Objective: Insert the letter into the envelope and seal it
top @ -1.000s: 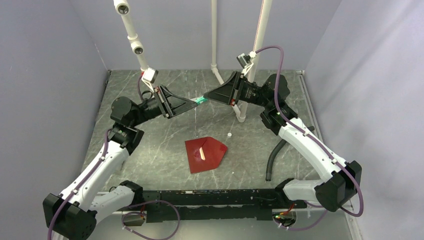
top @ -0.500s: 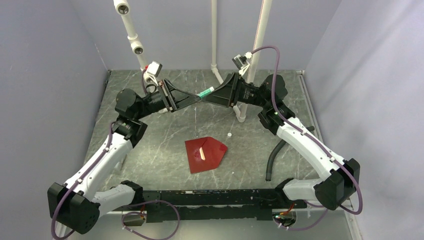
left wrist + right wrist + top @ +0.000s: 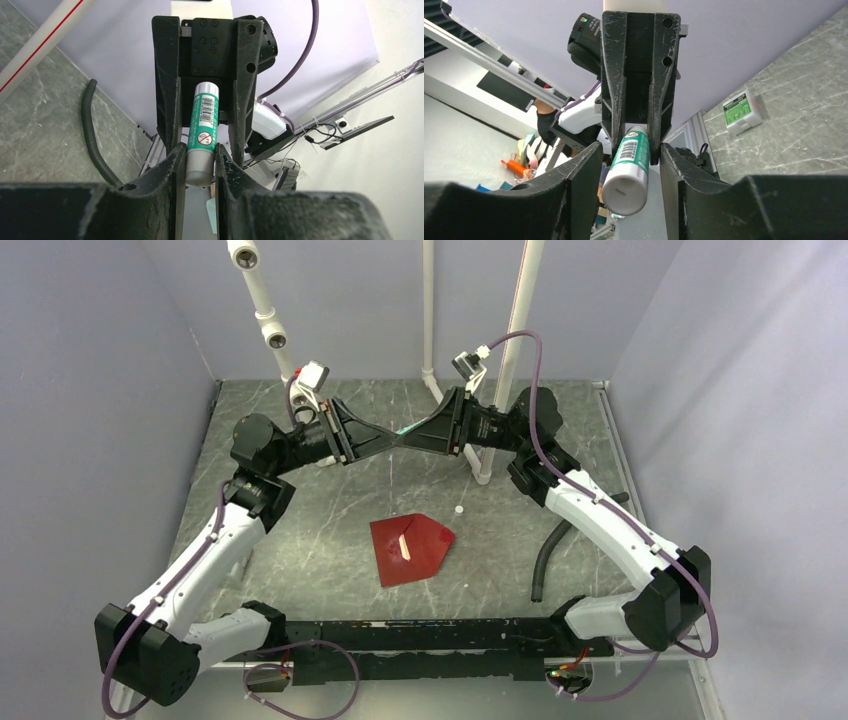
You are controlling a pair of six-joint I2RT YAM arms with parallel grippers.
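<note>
Left claw (image 3: 200, 161): clenched, gripping the grey end of a glue stick (image 3: 206, 117) and holding it level in the air, well above the table (image 3: 300, 530).

Right claw (image 3: 631, 152): released. Its fingers are standing on either side of the stick's other end, with a gap showing on each side, so only the left claw is carrying the stick.

Envelope (image 3: 425, 540): lying flat on the table in the open area between the arms, well apart from both claws, with a pale strip (image 3: 404, 545) showing on its face. The letter is not appearing as a separate sheet, and whether it is inside cannot be told. A small white piece (image 3: 458, 509), possibly a cap, is lying just beyond the envelope.

Judgement: the sealing step appears to be in hand, with the glue being readied between the two arms. The next move is calling for the right claw to close squarely on its end of the stick without knocking it askew. The stick then has to come down to the envelope's flap.
</note>
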